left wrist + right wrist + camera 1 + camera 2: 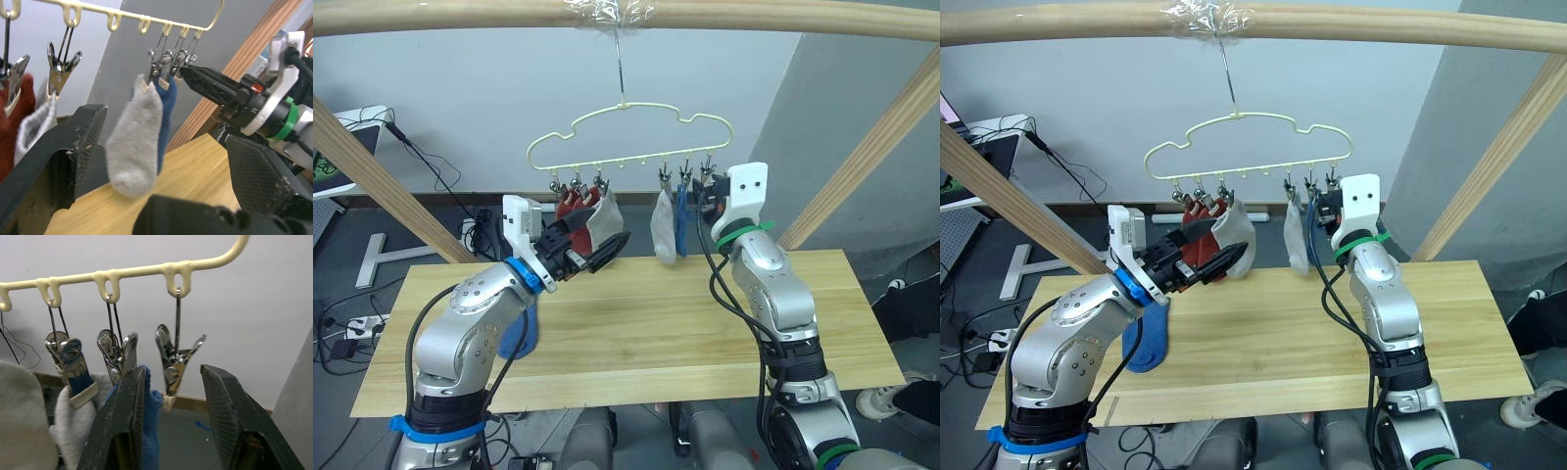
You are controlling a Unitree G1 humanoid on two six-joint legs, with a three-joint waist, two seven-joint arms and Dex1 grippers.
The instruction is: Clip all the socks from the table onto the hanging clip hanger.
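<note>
The pale wire clip hanger (626, 108) hangs from a hook under the wooden bar. Its three left clips hold two rust red socks (570, 206) and a light grey sock (604, 220). Further right hang another grey sock (663, 230) and a blue sock (681, 220). The rightmost clip (171, 367) holds nothing. My right gripper (173, 377) is open, with one finger on each side of that clip. My left gripper (602, 250) is open just in front of the left grey sock, holding nothing. A second blue sock (1148, 338) lies on the table (656, 323) under my left forearm.
A thick wooden frame bar (460, 15) runs overhead. Slanted wooden posts (382, 181) (871, 147) stand at both ends of the table. Cables and a power strip (342, 323) lie on the floor to the left.
</note>
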